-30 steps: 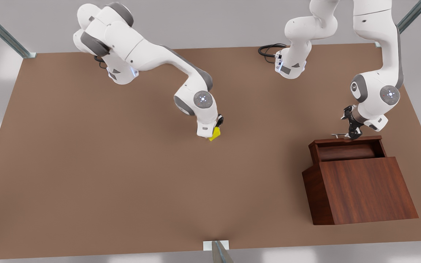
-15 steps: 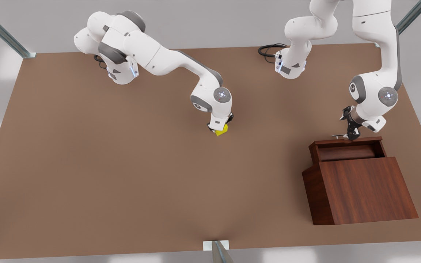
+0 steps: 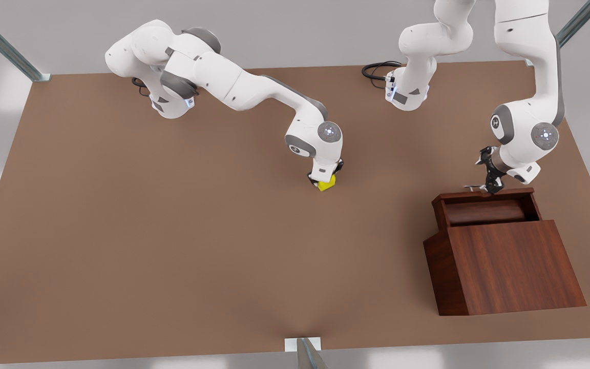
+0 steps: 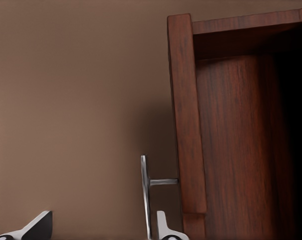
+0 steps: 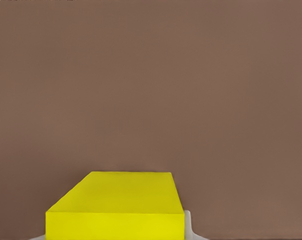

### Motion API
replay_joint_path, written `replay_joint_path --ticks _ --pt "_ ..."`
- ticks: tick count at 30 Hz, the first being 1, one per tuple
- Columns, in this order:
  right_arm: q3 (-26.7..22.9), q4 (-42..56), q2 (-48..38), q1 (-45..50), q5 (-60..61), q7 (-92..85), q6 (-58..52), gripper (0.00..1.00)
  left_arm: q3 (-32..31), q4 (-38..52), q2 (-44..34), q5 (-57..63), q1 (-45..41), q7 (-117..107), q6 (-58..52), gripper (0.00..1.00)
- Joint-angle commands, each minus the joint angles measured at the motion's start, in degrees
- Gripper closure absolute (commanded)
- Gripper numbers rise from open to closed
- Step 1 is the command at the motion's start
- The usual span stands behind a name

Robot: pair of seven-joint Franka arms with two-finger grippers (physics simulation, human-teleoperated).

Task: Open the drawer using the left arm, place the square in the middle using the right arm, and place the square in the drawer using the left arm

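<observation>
The square (image 3: pixel 327 185), a small yellow cube, sits between the fingers of my right gripper (image 3: pixel 325 180), which is shut on it low over the middle of the brown table (image 3: pixel 172 230). The right wrist view shows the square (image 5: pixel 121 205) against bare tabletop. The drawer (image 3: pixel 484 194) stands pulled out of the wooden cabinet (image 3: pixel 510 266), its inside bare. My left gripper (image 3: pixel 490 183) hovers open at the drawer's silver handle (image 3: pixel 473 188). In the left wrist view the handle (image 4: pixel 146 195) lies between the spread fingertips (image 4: pixel 33 226), close to one of them.
The cabinet takes up the front view's right side near the table's front edge. A black cable (image 3: pixel 377 69) loops by the base of the arm at the back. Open tabletop stretches across the front view's left and centre.
My right arm has carried the square toward the front view's right and slightly farther back. My left gripper has barely shifted at the drawer handle; the drawer stays open.
</observation>
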Motion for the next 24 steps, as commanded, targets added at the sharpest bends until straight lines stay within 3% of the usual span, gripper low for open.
replay_joint_path --ticks 1,2,3,12,14,17,19,20,22,24 --pt "0.0 0.0 0.0 0.0 -0.2 0.2 -0.2 0.46 0.0 0.0 0.0 0.0 -0.3 0.0 -0.1 0.00" --pt "0.0 -0.1 0.1 0.0 -0.2 0.2 -0.2 0.45 0.0 0.1 0.0 0.0 -0.4 0.0 -0.1 0.00" --pt "0.0 -0.1 0.3 -0.1 -0.2 0.3 -0.1 0.00 -0.2 0.1 -0.1 0.0 -0.4 -0.3 -0.5 0.00" --pt "0.1 1.3 -0.9 -0.6 0.6 1.1 -3.0 0.00 -2.4 3.0 -4.1 0.0 -0.6 -0.9 -8.9 0.00" --pt "0.4 1.9 -7.3 -5.7 1.3 0.8 -6.1 0.00 -5.0 14.4 -4.1 -0.5 -0.6 -0.3 -24.4 0.00" --pt "0.5 -0.3 -21.2 -23.9 2.7 -6.4 -13.8 0.00 -15.0 36.9 2.7 -1.0 -0.6 5.9 -41.6 0.00" --pt "0.6 -0.5 -27.7 -34.8 4.7 -17.7 -22.4 0.00 -17.3 48.8 9.6 -6.2 -0.6 9.0 -45.2 0.00" --pt "0.4 -5.0 -34.1 -42.2 12.0 -23.3 -25.6 0.00 -18.4 50.4 12.2 -6.2 -0.6 8.9 -44.8 0.00" --pt "-10.5 -25.0 -49.2 -43.3 15.9 -29.3 -18.7 0.00 -21.8 51.2 14.7 -6.4 -8.4 3.2 -43.8 0.00" --pt "-19.6 -25.5 -50.4 -43.4 19.8 -39.4 -22.8 0.00 -21.4 57.3 20.6 -6.1 -19.7 -8.7 -42.8 0.00"
